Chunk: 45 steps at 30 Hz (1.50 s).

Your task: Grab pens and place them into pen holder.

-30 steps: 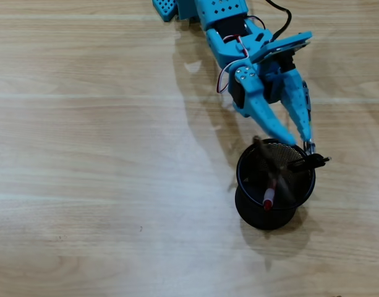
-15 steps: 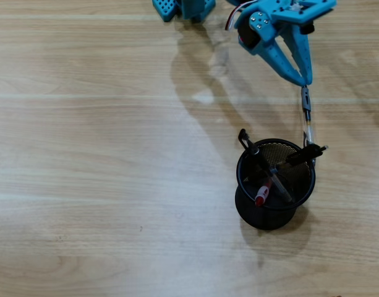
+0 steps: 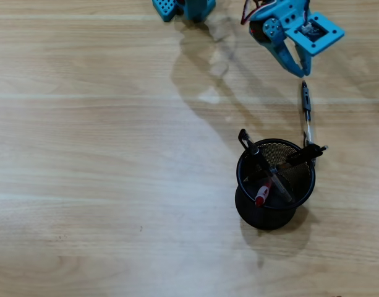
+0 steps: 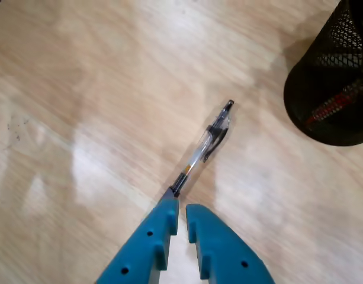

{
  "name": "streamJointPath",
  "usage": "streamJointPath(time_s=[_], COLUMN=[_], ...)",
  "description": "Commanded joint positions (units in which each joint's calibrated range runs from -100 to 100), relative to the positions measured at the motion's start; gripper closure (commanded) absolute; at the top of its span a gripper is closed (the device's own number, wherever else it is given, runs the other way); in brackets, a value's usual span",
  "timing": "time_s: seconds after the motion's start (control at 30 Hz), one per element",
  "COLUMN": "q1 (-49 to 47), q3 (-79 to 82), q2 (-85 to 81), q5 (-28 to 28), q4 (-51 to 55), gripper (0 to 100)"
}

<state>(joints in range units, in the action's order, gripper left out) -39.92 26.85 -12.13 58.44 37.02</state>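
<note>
The gripper [image 4: 180, 212] hangs over the far edge of the desk [image 3: 102, 154], right of its middle in the overhead view, with its two blue fingers drawn nearly together, only a thin slit between them, and nothing held. In the wrist view the tip of a loose black pen [image 4: 202, 147] lies right at the fingertips, perhaps just touching the left one, and its clear barrel runs away from them toward the pen holder [image 4: 329, 89]. In the overhead view that pen [image 3: 306, 114] lies on the desk just below the gripper [image 3: 299, 69], its far end reaching the holder's rim [image 3: 242, 179], whether touching it I cannot tell. The black mesh holder stands right of the desk's middle, toward the near edge, and carries a red pen [image 3: 262, 193] and two dark ones leaning across its mouth. So the step in hand looks like the fetching of the last pen. I judge the next move calls for spreading the fingers, coming down astride the barrel further along than the tip, then closing; a grip at the very end would likely let it swing or slip.
</note>
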Motion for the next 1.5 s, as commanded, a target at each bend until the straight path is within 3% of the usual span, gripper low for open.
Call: streamJointPath(time_s=[0.0, 0.2, 0.33, 0.83, 1.0, 1.47], q1=[-1.34, -1.89, -2.07, -2.98, -4.25, -7.43], q3=[-15.99, -41.05, -51.32, -52.5, -53.22, -53.31], q2=[8.39, 23.51, 30.82, 37.79, 39.05, 42.58], q5=[1.93, 5.9, 9.66, 12.3, 12.09, 15.24], q4=[7.36, 27.42, 34.48, 34.39, 34.31, 33.36], gripper=[98, 98, 98, 97, 85, 84])
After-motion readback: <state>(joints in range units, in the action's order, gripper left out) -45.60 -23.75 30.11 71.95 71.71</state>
